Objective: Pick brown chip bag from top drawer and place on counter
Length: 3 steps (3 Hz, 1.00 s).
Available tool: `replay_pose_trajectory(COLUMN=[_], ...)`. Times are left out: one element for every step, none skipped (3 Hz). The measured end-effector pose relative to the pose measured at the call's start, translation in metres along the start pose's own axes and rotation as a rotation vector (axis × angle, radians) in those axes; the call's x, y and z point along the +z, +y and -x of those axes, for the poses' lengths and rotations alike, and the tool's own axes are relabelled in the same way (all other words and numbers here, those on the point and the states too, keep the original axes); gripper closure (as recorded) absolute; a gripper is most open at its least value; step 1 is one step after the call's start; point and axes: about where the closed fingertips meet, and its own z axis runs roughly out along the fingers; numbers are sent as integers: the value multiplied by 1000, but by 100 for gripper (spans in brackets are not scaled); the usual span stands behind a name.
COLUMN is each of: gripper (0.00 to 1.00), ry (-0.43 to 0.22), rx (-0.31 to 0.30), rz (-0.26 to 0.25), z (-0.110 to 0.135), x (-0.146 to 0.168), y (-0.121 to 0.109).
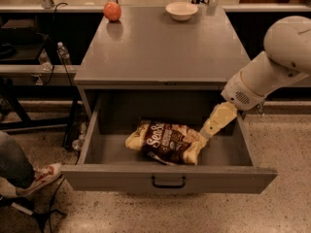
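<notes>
Down inside the top drawer, which is pulled wide open toward the near side, the brown chip bag lies flat on the drawer floor. It sits about in the middle, a little toward the near wall. Its long way runs from left to right, with the left end a bit farther back and the right end a bit nearer. The gripper comes in from the right on the big white arm and points down and to the left. Its tip is right at the far right corner of the bag. I cannot tell if it is touching the bag or just over it. I also cannot tell if the gripper is open or closed, because it looks like one pale wedge from this side. So almost all of the bag lies to the left of the gripper and a little nearer. I think the gripper needs to slide a bit more to the left, over the bag, to get a good hold. Grabbing only the corner could let the crinkly bag slip out. The counter is the flat grey top just above the drawer, and the bag must go up there. At the far edge of the counter sit an orange ball on the left and a white bowl more to the right.
</notes>
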Motion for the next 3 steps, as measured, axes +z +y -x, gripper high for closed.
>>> replay_pose_trajectory(gripper=[0,0,0], ry=[17,39,44], rx=[14,17,15], rz=[47,88,103], z=[14,28,32], x=[43,88,115], y=[-2,5,16])
